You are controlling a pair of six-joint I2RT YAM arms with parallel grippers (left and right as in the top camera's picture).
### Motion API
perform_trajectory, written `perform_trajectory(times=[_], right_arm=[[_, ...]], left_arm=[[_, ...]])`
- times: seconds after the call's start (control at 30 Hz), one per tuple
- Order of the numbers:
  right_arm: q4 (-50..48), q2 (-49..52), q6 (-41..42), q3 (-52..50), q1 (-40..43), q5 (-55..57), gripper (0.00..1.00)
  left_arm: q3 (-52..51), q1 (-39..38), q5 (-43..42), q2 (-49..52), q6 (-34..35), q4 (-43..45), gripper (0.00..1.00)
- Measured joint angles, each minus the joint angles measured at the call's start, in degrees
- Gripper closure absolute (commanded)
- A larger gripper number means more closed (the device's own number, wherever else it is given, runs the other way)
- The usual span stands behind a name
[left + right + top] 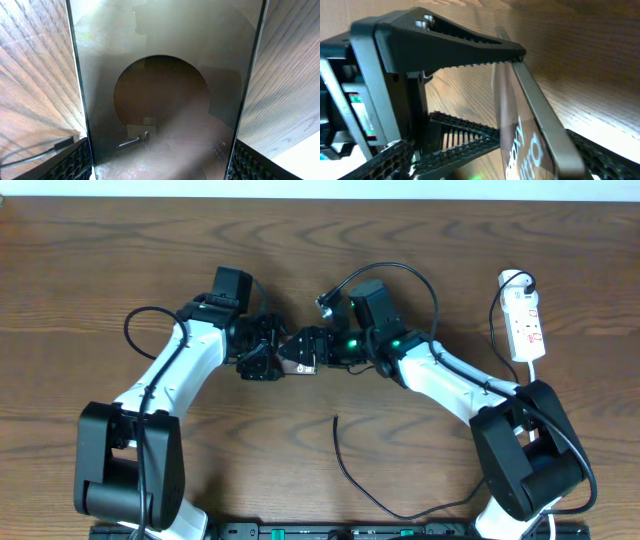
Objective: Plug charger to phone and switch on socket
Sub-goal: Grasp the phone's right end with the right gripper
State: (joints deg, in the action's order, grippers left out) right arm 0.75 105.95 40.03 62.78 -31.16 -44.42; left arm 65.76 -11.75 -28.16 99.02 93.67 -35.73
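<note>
Phone (165,65): looks rigid, slick, light. Left fingers (75,162) clamp long edges (sound hold). Right fingers (392,160) flank other end; grip cannot be told. Charger (336,442) likely limp; take near plug tip.

I read this as a robotics lab. My left arm (165,375) and right arm (455,385) sit at a wood-grain desk (80,300) with a white power strip (526,325).

Centre: the left end effector (268,358) and right end effector (322,348) meet nose to nose around the phone (298,352), with no way through between them.
Near middle: the charger (345,465) lies loose across the worktop (100,260).
Far right: the socket (525,320) lies by the edge.
Far left and rear: bare wood, open passage.
</note>
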Motion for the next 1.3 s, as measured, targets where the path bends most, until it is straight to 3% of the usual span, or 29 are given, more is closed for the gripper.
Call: perform_trajectory(times=[0.13, 0.4, 0.5, 0.73, 0.83, 1.03, 1.17, 1.23, 1.3], right_arm=[[-0.2, 0.0, 0.2, 0.0, -0.2, 0.9, 0.24], [0.0, 0.0, 0.3, 0.0, -0.8, 2.6, 0.63], [0.1, 0.0, 0.4, 0.0, -0.8, 3.5, 0.73], [0.4, 0.0, 0.5, 0.0, -0.7, 4.6, 0.88], [0.8, 0.0, 0.6, 0.0, -0.6, 5.4, 0.99], [1.0, 0.2, 1.2, 0.0, -0.5, 6.0, 0.99], [1.0, 0.2, 1.2, 0.0, -0.5, 6.0, 0.99], [1.0, 0.2, 1.2, 0.0, -0.5, 6.1, 0.99], [1.0, 0.2, 1.2, 0.0, -0.5, 6.1, 0.99]], left_arm=[[0.0, -0.8, 0.0, 0.0, 1.2, 0.1, 0.93], [0.0, -1.2, -1.0, 0.0, 2.1, 0.5, 0.93], [0.0, -1.1, -1.7, 0.0, 2.2, 1.4, 0.93], [0.0, -1.1, -1.9, 0.0, 2.3, 1.7, 0.92], [0.0, -1.0, -2.0, 0.0, 2.3, 1.7, 0.93], [0.0, -0.9, -1.9, 0.0, 2.3, 1.9, 0.92], [0.0, -0.9, -1.9, 0.0, 2.3, 1.9, 0.42], [0.0, -0.9, -1.9, 0.0, 2.2, 1.9, 0.3], [0.0, -0.9, -1.9, 0.0, 2.0, 1.9, 0.25]])
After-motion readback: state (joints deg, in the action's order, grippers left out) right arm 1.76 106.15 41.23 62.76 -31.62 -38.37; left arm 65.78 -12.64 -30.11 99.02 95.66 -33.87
